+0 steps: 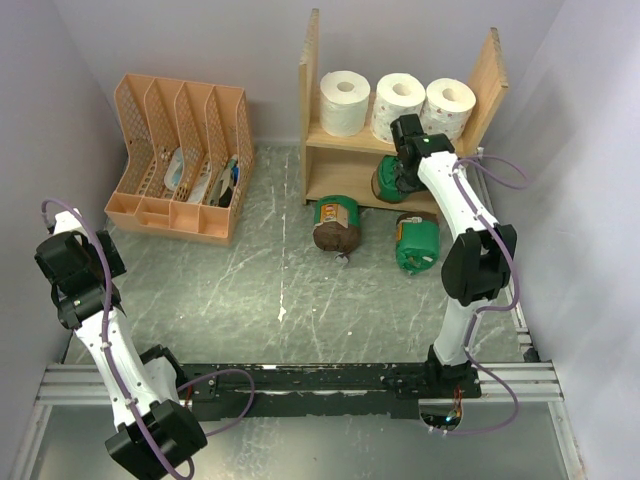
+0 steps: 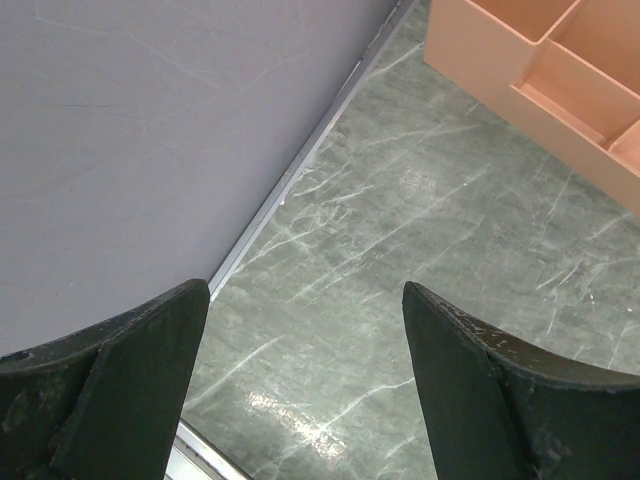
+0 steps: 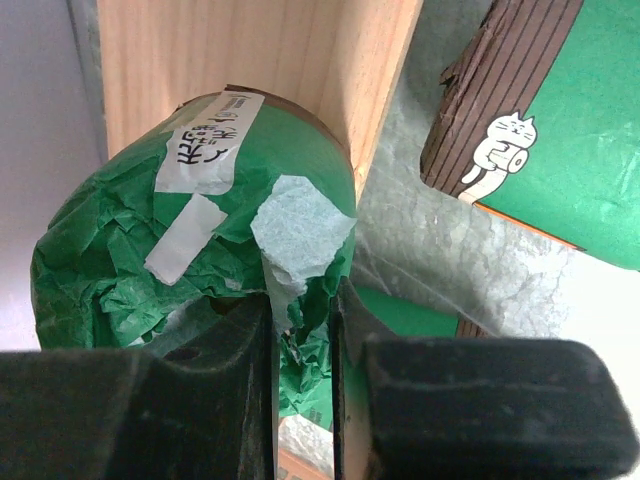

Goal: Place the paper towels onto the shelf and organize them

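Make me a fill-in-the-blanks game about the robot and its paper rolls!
The top board of the light wooden shelf holds ___ white paper rolls.
The right end effector is pinching the crinkly wrapper of a cylinder roll coloured ___.
The left end effector is ___ and holds nothing.
In the top view, the orange plastic slotted file organizer stands ___ of the shelf.
Missing words: three; green; open; left.

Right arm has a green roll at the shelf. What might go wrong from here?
1. The right gripper pinches only crumpled wrapper at the end of the green roll, so the paper may tear or slip.
2. The roll lies close against a wooden edge of the shelf and might snag there when pushed in.
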You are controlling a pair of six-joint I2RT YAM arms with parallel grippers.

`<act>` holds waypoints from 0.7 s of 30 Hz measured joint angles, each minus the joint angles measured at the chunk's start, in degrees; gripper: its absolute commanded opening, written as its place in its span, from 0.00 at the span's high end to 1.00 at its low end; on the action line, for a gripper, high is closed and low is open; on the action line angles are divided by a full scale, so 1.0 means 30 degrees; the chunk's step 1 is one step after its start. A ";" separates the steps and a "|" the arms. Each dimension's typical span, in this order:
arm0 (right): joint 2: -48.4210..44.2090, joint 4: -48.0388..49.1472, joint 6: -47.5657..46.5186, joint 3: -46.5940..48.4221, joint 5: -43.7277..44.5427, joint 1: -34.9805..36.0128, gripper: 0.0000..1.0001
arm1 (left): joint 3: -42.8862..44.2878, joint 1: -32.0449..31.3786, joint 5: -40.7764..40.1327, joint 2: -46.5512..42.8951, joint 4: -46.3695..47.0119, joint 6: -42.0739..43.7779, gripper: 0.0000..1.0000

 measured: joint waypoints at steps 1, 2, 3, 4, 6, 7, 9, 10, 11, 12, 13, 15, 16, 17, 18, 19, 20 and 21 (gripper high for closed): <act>0.0000 0.0000 0.0015 0.0000 0.0015 0.0000 1.00 | 0.0000 0.0000 0.0000 0.0000 0.0000 0.0000 0.10; 0.0000 0.0036 0.0015 -0.0015 0.0051 0.0000 1.00 | 0.0000 0.0000 0.0000 0.0000 0.0000 0.0000 0.10; 0.0000 0.0160 0.0015 -0.0080 0.0051 0.0000 1.00 | 0.0000 0.0000 0.0000 0.0000 0.0000 0.0000 0.09; 0.0000 0.0240 0.0015 -0.0109 0.0058 0.0000 1.00 | 0.0000 0.0000 0.0000 0.0000 0.0000 0.0000 0.10; -0.0007 0.0699 0.0066 -0.0423 0.0058 -0.0007 1.00 | 0.0000 0.0000 0.0000 0.0000 0.0000 0.0000 0.09; -0.0007 0.0838 0.0087 -0.0554 0.0051 0.0000 1.00 | 0.0000 0.0000 0.0000 0.0000 0.0000 0.0000 0.09; -0.0007 0.1013 0.0109 -0.0816 0.0051 -0.0007 1.00 | 0.0000 0.0007 0.0000 0.0000 0.0000 0.0000 0.09; -0.0007 0.1027 0.0124 -0.0867 0.0058 -0.0007 1.00 | 0.0000 0.0007 0.0000 0.0000 0.0000 0.0000 0.09; -0.0007 0.1042 0.0131 -0.0889 0.0051 -0.0007 0.99 | 0.0000 0.0007 0.0000 0.0000 0.0000 0.0000 0.09; -0.0007 0.1100 0.0131 -0.0903 0.0051 -0.0015 0.99 | 0.0000 0.0007 0.0000 0.0000 0.0000 0.0000 0.09; -0.0007 0.1180 0.0124 -0.0933 0.0051 -0.0022 0.98 | 0.0000 0.0007 0.0000 0.0000 0.0000 0.0000 0.09; -0.0007 0.1355 0.0117 -0.1027 0.0044 -0.0036 0.96 | 0.0000 0.0007 0.0000 0.0000 0.0000 0.0000 0.09; -0.0007 0.1406 0.0117 -0.1056 0.0036 -0.0051 0.95 | 0.0000 0.0007 0.0000 0.0000 0.0000 0.0000 0.09; -0.0007 0.1435 0.0109 -0.1071 0.0036 -0.0051 0.93 | 0.0000 0.0007 0.0000 0.0000 0.0000 0.0000 0.09; -0.0007 0.1472 0.0095 -0.1078 0.0036 -0.0066 0.92 | 0.0000 0.0007 0.0000 0.0000 0.0000 0.0000 0.09; -0.0007 0.1501 0.0080 -0.1078 0.0036 -0.0080 0.91 | 0.0000 0.0007 0.0000 0.0000 0.0000 0.0000 0.09; -0.0007 0.1508 0.0058 -0.1086 0.0029 -0.0095 0.91 | 0.0000 0.0007 0.0000 0.0000 0.0000 0.0000 0.09; -0.0007 0.1523 0.0044 -0.1086 0.0015 -0.0102 0.90 | 0.0000 0.0015 0.0000 0.0000 0.0000 0.0000 0.09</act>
